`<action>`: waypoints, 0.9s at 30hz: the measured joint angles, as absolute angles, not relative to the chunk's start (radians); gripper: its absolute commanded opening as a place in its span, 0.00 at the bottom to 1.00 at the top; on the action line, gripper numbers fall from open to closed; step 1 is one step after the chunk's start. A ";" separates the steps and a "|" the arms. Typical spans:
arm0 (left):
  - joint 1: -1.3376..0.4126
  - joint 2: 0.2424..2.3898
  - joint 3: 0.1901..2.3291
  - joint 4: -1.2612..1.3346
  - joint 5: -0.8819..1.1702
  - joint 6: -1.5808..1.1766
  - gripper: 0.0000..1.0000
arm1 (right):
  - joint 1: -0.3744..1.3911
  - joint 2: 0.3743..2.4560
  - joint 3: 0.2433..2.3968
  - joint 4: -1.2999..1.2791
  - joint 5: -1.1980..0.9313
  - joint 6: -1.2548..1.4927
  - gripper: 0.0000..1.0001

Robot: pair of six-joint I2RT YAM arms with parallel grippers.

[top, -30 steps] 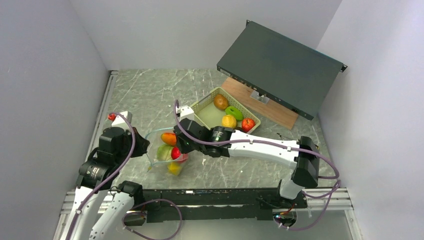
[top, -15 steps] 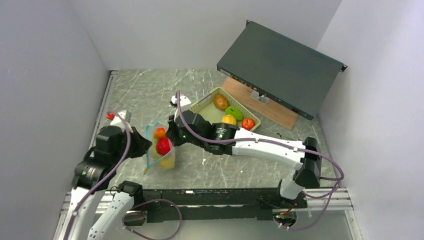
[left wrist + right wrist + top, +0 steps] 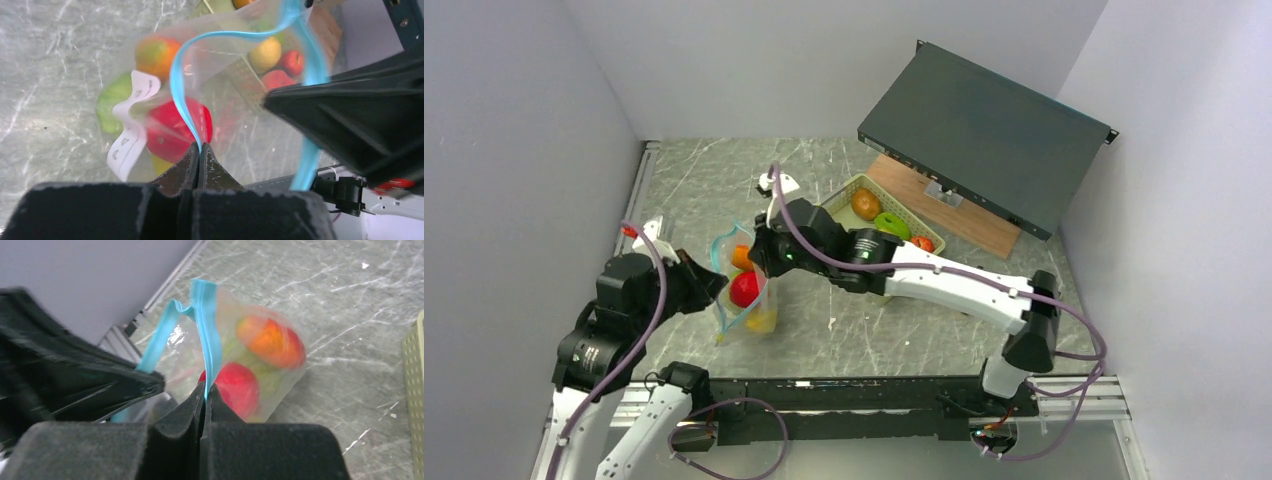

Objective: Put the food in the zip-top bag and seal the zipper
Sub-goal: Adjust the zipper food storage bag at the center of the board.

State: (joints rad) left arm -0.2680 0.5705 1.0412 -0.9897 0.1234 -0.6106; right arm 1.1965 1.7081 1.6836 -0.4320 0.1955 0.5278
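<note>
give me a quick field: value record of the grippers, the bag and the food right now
left gripper: shut on zipper
right gripper: shut on zipper
zip-top bag: held by its mouth between both grippers
zipper state: unsealed, sides apart
in bag: red fruit, orange fruit, green piece, yellow piece
in slatted basket: brown fruit, green apple, red apple

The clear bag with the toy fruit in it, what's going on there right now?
Both arms hold the bag by its mouth. The left fingers and the right fingers are each shut on the teal zipper strip. Red and orange toy fruit sit inside, the mouth gapes unsealed, and more fruit waits in the green basket.
</note>
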 measured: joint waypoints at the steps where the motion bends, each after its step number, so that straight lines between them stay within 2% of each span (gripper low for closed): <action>1: -0.268 0.540 1.018 -0.970 0.130 -0.620 0.00 | 1.198 1.678 1.660 -0.406 0.185 0.537 0.00; 6: -0.268 0.552 0.836 -0.949 0.130 -0.641 0.00 | 1.200 1.605 1.489 -0.274 0.174 0.590 0.00; 11: -0.267 0.695 0.865 -0.978 0.175 -0.641 0.00 | 1.210 1.732 1.481 -0.291 0.156 0.602 0.00; 19: -0.267 0.513 1.016 -0.945 0.216 -0.652 0.00 | 1.277 1.650 1.585 -0.398 0.186 0.587 0.00; 23: -0.268 0.508 0.930 -0.933 0.157 -0.654 0.00 | 1.277 1.543 1.497 -0.324 0.221 0.599 0.00; 27: -0.267 0.533 0.822 -0.989 0.098 -0.677 0.00 | 1.275 1.567 1.464 -0.308 0.273 0.580 0.00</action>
